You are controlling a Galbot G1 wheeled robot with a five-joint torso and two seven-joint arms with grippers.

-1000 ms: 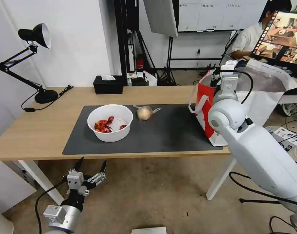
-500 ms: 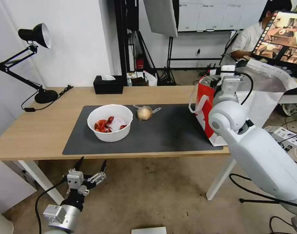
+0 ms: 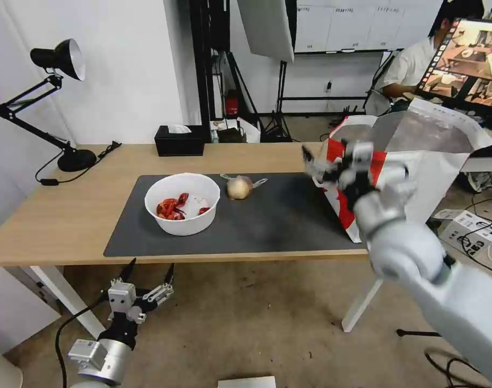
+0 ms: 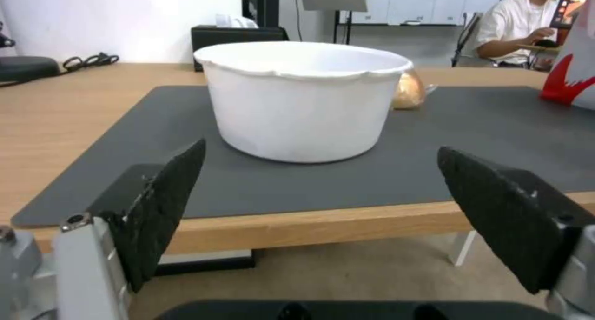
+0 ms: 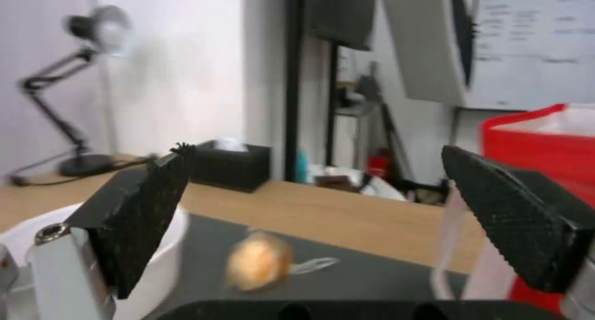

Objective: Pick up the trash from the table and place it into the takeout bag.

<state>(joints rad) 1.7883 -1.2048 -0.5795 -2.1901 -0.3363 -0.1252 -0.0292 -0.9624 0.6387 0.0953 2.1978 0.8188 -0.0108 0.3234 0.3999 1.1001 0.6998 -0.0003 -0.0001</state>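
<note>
Wrapped tan lump [image 3: 239,187]: on the dark grey mat [image 3: 278,215], ahead of and below the right gripper [image 3: 332,164] fingers, well apart from them; clear wrapper tail trailing toward the takeout bag [image 3: 413,161].
White bowl of crayfish shells [image 3: 182,203]: on the mat just beside the lump; straight ahead of the left gripper [image 3: 147,280] fingers, between their lines of reach, still apart.
Takeout bag: upright at the mat's far end, mouth wide, just behind the right fingers.
Right fingers: spread wide, empty, above the mat beside the bag's red wall.
Left fingers [image 4: 164,203]: spread wide, empty, just short of the counter [image 3: 57,215] edge, level with the bowl's wall.
Step in hand, as a judgement: draw the right fingers back from the bag.
Doing it well: keep the fingers open, without catching the bag's handle; keep clear of the bowl rim.
</note>
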